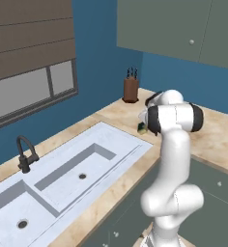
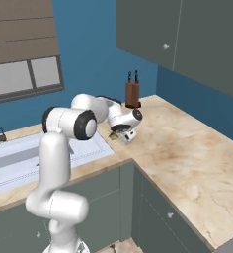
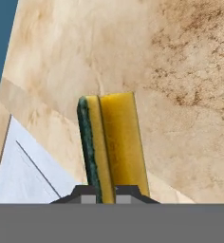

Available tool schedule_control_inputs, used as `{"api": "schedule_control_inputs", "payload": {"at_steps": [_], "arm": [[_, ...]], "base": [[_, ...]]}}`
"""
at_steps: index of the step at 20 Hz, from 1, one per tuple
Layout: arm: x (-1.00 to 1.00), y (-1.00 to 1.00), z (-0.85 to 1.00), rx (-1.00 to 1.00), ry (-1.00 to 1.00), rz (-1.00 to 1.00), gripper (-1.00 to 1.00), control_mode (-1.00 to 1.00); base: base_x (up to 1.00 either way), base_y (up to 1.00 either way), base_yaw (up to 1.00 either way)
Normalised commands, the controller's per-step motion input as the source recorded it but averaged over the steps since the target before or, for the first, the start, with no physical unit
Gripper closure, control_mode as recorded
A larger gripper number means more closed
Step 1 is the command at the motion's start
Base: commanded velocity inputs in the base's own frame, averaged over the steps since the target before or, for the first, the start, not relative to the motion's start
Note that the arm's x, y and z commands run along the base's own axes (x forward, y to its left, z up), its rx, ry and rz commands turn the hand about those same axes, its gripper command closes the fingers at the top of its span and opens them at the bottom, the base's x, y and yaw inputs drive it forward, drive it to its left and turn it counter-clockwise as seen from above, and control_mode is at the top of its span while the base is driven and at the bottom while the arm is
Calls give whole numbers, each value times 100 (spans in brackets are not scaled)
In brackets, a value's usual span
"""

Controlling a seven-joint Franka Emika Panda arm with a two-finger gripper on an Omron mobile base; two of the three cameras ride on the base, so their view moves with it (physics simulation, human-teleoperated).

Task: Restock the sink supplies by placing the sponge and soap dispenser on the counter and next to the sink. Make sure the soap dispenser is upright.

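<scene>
Jaws (image 3: 102, 194) were clamped shut on the sponge (image 3: 113, 142), which was held on edge, its long axis running straight out from the tips, green layer to one side. Below it lay bare beige tabletop (image 3: 180, 71), with the sink (image 1: 106, 144) corner just beside, so only a short lowering seemed needed. Behind, a knife block (image 1: 131, 89) was seen against the blue wall.

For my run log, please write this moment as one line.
gripper: shut on sponge | position: above counter, beside sink | sponge: not yet placed
</scene>
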Motion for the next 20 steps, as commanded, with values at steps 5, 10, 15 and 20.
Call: {"api": "schedule_control_inputs", "payload": {"at_steps": [5,10,15,20], "arm": [[35,5,-38,0,0,6,-100,-100],[4,9,-15,0,0,4,-100,-100],[-25,1,19,0,-3,0,-100,-100],[-50,0,54,0,-6,0,-100,-100]], "base": [[0,0,0],[0,0,0],[0,0,0],[0,0,0]]}}
